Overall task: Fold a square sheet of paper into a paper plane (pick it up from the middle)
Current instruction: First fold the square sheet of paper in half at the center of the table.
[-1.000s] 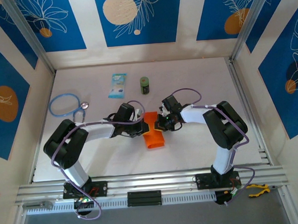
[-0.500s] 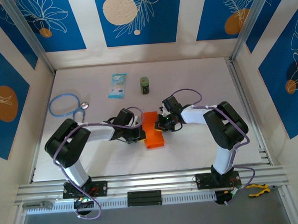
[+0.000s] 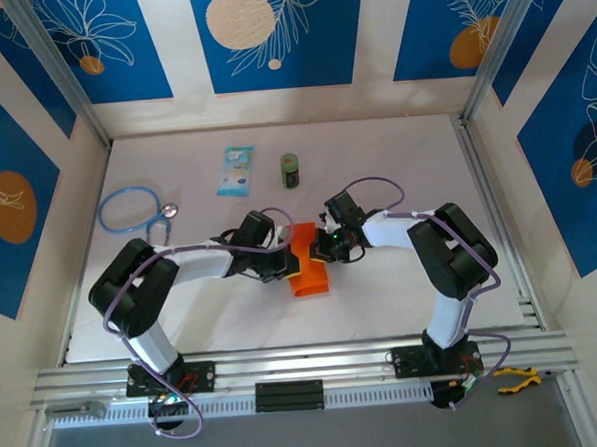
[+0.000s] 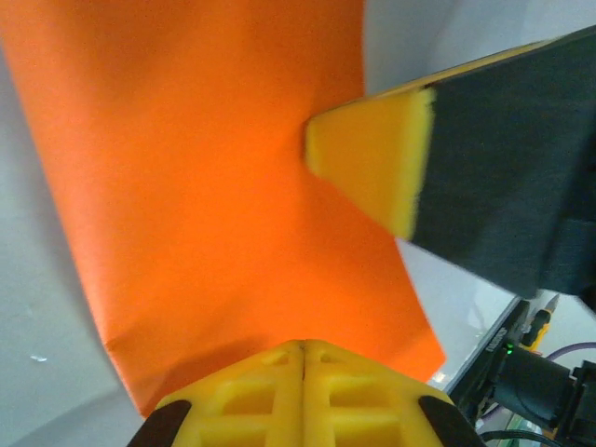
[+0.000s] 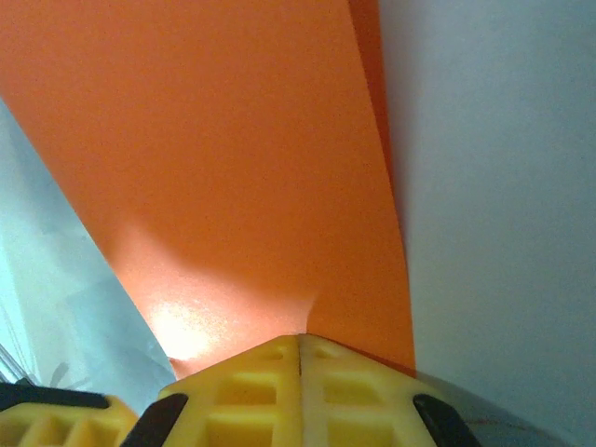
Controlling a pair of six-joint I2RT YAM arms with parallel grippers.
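The square sheet of paper (image 3: 309,273), bright orange and folded into a narrow strip, lies flat on the white table between my two grippers. My left gripper (image 3: 286,261) is shut, and its joined tips (image 4: 303,346) rest on the paper's (image 4: 205,186) left part. My right gripper (image 3: 320,248) is shut as well. Its tips (image 5: 300,337) press on the paper (image 5: 214,168), where a small wrinkle starts. One of its yellow fingertips (image 4: 372,158) lies on the sheet in the left wrist view. No paper shows between either pair of jaws.
A light-blue packet (image 3: 236,171) and a small green can (image 3: 291,170) stand at the back of the table (image 3: 396,168). A blue stethoscope (image 3: 133,209) lies at the left. Yellow-handled pliers (image 3: 517,377) sit on the frame at the near right.
My left gripper slid toward the near edge, then right onto the paper. The paper has hardly changed shape. The right gripper has barely moved.
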